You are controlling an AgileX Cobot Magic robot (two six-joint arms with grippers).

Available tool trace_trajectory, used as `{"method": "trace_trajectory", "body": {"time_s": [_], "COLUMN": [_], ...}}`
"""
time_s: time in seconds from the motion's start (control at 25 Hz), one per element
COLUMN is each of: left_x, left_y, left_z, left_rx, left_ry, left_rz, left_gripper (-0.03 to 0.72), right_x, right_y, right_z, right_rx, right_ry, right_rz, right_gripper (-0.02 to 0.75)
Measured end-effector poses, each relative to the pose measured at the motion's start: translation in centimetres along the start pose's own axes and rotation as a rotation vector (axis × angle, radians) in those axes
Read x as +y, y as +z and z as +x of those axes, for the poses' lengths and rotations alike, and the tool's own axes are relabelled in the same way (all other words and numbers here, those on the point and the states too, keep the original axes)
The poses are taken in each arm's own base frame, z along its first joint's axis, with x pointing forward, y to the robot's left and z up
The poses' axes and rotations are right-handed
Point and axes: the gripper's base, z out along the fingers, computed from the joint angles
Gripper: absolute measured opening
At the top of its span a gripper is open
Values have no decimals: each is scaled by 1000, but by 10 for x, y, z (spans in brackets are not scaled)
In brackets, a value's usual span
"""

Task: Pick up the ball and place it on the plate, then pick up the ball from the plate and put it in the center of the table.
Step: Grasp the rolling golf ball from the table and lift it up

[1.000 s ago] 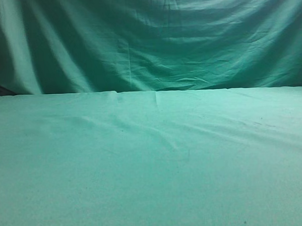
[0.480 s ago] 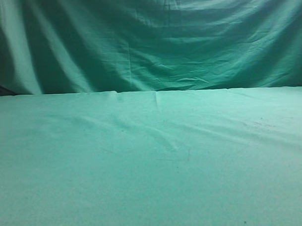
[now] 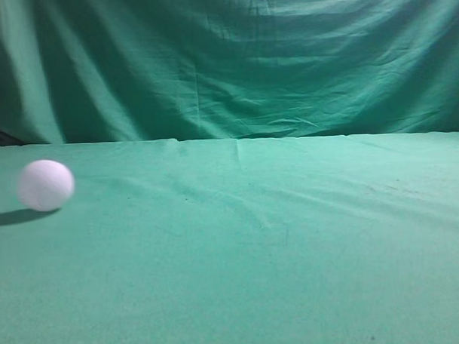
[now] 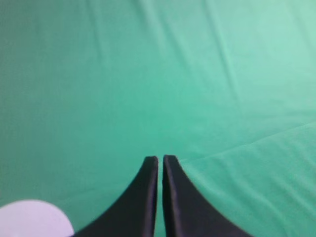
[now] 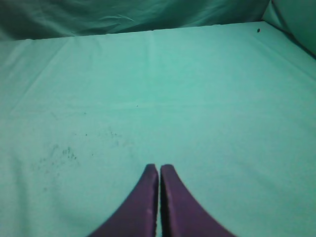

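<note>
The white ball [image 3: 45,185] sits on the green table [image 3: 263,276] at the far left of the exterior view, its surface blurred. It also shows in the left wrist view [image 4: 33,218] at the bottom left corner, beside and to the left of my left gripper [image 4: 160,159], which is shut and empty. My right gripper [image 5: 159,168] is shut and empty above bare green cloth. Neither gripper shows in the exterior view. No plate is in view.
A draped green curtain [image 3: 226,63] hangs behind the table's far edge. The cloth has shallow wrinkles across the middle [image 3: 253,209] and small dark specks [image 5: 59,153] in the right wrist view.
The ball has come into view at the far left of the table; the earlier frames showed only bare cloth.
</note>
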Motion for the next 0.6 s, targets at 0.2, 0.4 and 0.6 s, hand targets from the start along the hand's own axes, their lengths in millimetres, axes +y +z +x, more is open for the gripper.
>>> {"method": "trace_trajectory", "body": {"time_s": [0.2, 0.4, 0.6], "left_x": [-38, -66, -98], "left_y": [-56, -99, -101], "left_z": [7, 36, 72], "left_rx": [-140, -270, -297], "left_ry": [105, 171, 283], "left_rz": [50, 33, 78], "left_gripper": [0, 0, 0], "right_x": [0, 0, 0], "right_y": [0, 0, 0], "right_z": [0, 0, 0], "right_rx": [0, 0, 0], "right_ry": [0, 0, 0], "right_rz": [0, 0, 0], "right_gripper": [0, 0, 0]}}
